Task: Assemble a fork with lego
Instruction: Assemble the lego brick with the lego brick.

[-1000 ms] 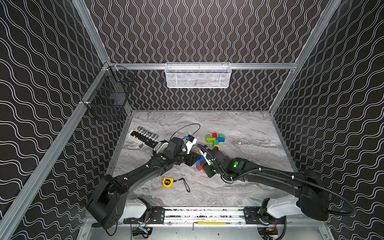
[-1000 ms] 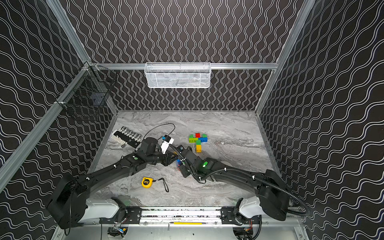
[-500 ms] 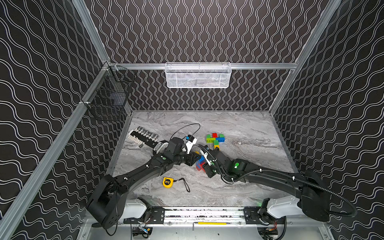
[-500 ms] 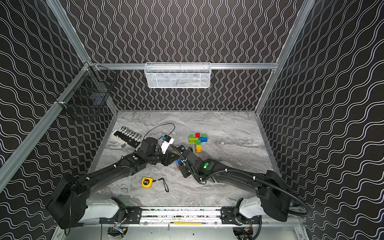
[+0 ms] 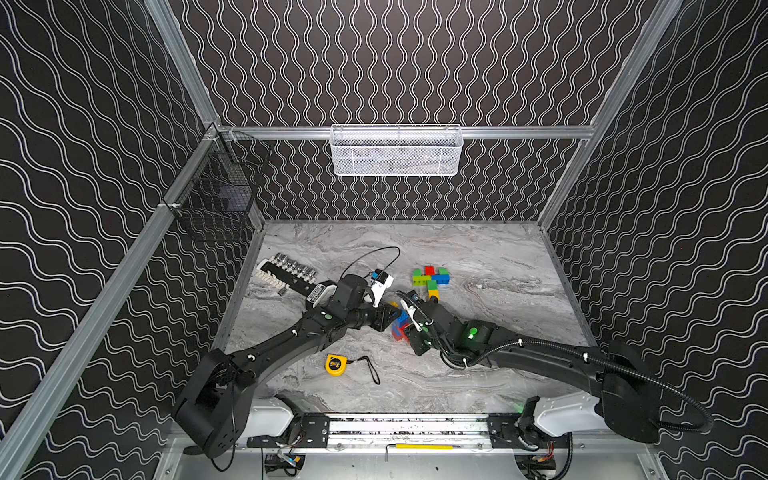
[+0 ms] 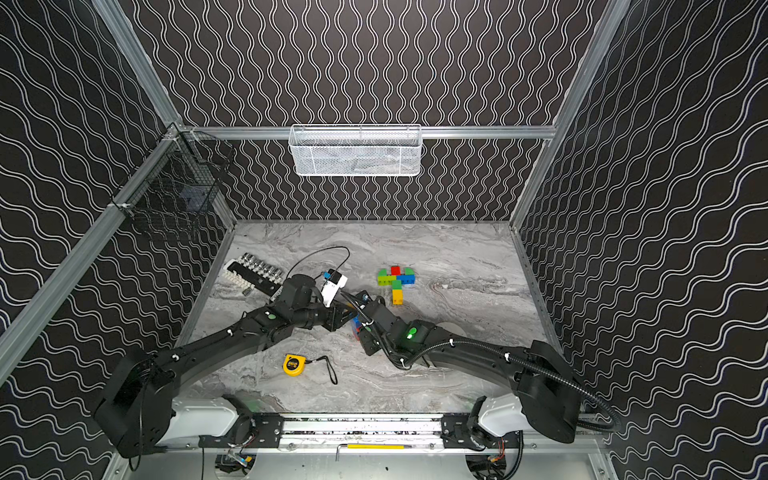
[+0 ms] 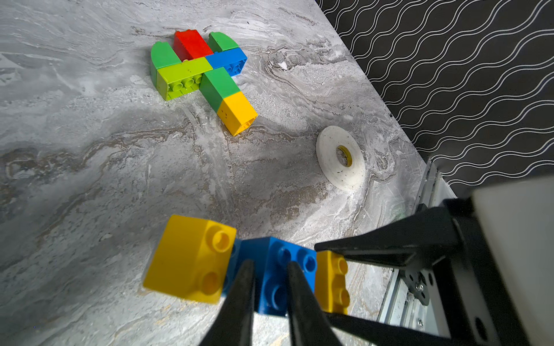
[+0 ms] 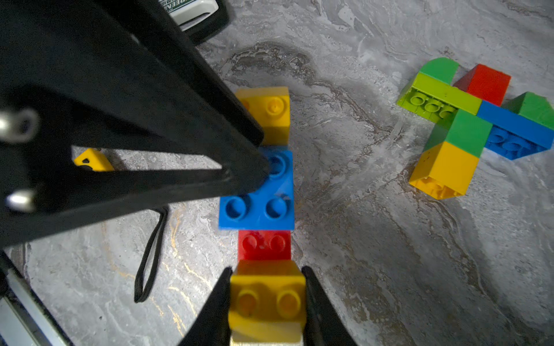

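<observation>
A short row of lego is held up over mid-table: yellow brick [image 8: 266, 113], blue brick [image 8: 257, 194], red brick [image 8: 263, 244], then an end yellow brick [image 8: 266, 302]. My right gripper [image 8: 266, 269] is shut on that end yellow brick. My left gripper [image 7: 268, 265] comes in from the other side and is part open by the blue brick [image 7: 278, 278]. In both top views the two grippers meet over this row [image 5: 399, 326] [image 6: 357, 328]. Farther back lies a joined piece [image 5: 430, 278] of green, red, lime, blue and yellow bricks, also in the left wrist view [image 7: 204, 75].
A yellow tape measure [image 5: 336, 365] with a black strap lies near the front. A socket rack [image 5: 286, 270] sits at the back left. A white tape roll [image 7: 340, 157] lies partly under the right arm. A white mesh basket [image 5: 395, 151] and a black wire basket [image 5: 220, 195] hang on the walls.
</observation>
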Action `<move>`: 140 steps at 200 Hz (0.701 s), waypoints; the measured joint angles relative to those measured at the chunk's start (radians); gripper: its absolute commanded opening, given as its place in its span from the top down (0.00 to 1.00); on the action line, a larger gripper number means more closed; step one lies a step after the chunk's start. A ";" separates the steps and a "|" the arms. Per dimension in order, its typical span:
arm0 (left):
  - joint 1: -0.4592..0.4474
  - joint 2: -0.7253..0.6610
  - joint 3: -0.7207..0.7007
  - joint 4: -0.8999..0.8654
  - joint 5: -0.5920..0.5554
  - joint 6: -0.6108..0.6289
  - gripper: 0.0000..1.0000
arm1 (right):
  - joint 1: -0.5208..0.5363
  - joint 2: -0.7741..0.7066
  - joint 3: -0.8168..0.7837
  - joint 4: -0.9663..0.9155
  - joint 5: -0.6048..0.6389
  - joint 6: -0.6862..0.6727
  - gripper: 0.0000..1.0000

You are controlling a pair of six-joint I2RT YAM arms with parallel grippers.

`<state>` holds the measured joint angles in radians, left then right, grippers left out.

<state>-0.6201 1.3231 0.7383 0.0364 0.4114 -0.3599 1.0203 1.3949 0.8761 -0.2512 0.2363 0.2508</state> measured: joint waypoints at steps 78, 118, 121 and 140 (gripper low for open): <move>0.001 0.000 0.002 0.005 -0.011 0.003 0.78 | 0.026 0.027 0.014 0.005 0.055 -0.008 1.00; 0.000 0.001 0.002 0.006 -0.002 0.004 0.78 | 0.028 0.029 0.014 0.002 0.064 0.019 1.00; 0.000 0.001 0.002 0.006 -0.002 0.004 0.78 | 0.028 0.029 0.014 0.002 0.064 0.023 1.00; 0.000 0.001 0.002 0.006 -0.002 0.004 0.78 | 0.028 0.031 0.016 0.002 0.065 0.048 1.00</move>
<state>-0.6205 1.3239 0.7399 0.0429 0.4099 -0.3561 1.0481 1.4258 0.8917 -0.2497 0.3012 0.2985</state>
